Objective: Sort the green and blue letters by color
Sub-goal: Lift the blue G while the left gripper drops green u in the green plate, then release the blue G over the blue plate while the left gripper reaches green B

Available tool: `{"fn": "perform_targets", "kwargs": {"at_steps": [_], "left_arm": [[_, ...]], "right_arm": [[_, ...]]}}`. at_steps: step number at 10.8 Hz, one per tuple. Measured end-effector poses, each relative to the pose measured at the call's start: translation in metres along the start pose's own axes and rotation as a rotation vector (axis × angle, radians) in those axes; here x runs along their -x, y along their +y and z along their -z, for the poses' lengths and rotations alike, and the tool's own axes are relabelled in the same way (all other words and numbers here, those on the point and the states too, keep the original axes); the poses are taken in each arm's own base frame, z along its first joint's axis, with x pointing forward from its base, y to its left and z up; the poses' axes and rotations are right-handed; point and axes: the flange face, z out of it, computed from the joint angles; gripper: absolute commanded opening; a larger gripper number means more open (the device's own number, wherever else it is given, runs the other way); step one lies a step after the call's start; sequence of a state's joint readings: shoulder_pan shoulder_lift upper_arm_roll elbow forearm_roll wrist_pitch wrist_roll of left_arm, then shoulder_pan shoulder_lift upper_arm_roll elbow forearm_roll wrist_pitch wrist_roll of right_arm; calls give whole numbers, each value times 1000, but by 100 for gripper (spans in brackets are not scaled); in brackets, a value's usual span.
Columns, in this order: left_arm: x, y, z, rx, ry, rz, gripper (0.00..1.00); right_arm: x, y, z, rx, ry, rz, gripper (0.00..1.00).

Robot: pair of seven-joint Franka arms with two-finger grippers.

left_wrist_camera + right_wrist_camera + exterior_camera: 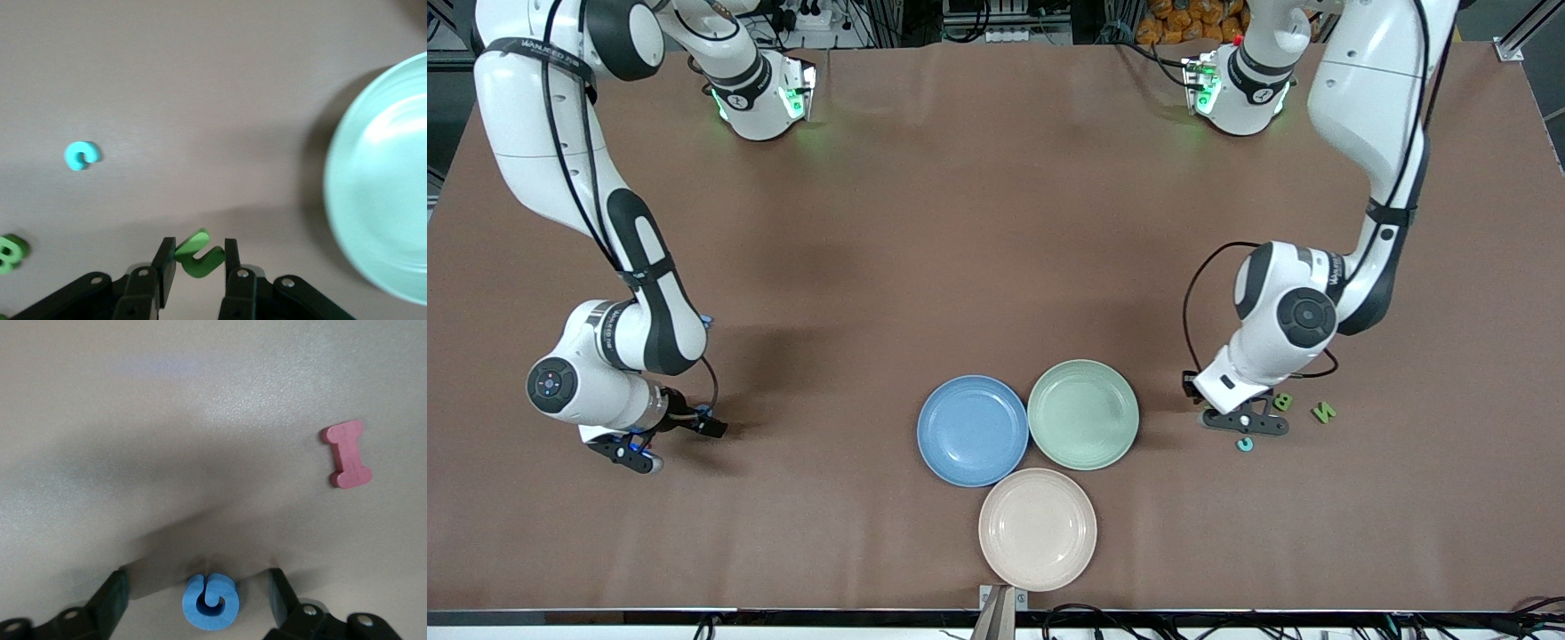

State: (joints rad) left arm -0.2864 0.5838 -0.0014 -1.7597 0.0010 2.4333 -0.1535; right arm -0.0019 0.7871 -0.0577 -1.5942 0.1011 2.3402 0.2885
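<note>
My left gripper is shut on a green letter, low over the table beside the green plate, at the left arm's end. Close to it lie a turquoise C, a green B and a green N. My right gripper is open at the right arm's end of the table. A blue letter lies flat on the table between its fingers, touching neither. In the front view, the left gripper and right gripper hide those two letters.
A blue plate touches the green plate, and a beige plate sits nearer the front camera than both. A dark red letter I lies on the brown table close to the right gripper.
</note>
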Motion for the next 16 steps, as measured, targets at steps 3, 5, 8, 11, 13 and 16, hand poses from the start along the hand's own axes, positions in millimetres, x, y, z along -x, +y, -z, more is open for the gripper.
{"fn": "perform_targets", "kwargs": {"at_steps": [3,5,8,11,13,16], "left_arm": [[-1,66,17,36,23,112,28],[4,107,19,83,16,182,28],[10,149,9,105,0,276,100],[4,154,4,105,4,304,100],[0,145,5,79,22,286,100],[-9,106,3,30,15,191,100]], "right_arm": [[2,-2,10,3,-15,4,0],[3,-3,12,3,-18,6,0],[10,-13,20,6,-35,21,0],[23,-52,42,-5,-19,-14,0],[40,-100,52,-16,-1,-87,0],[70,-167,62,-57,1,-205,0]]}}
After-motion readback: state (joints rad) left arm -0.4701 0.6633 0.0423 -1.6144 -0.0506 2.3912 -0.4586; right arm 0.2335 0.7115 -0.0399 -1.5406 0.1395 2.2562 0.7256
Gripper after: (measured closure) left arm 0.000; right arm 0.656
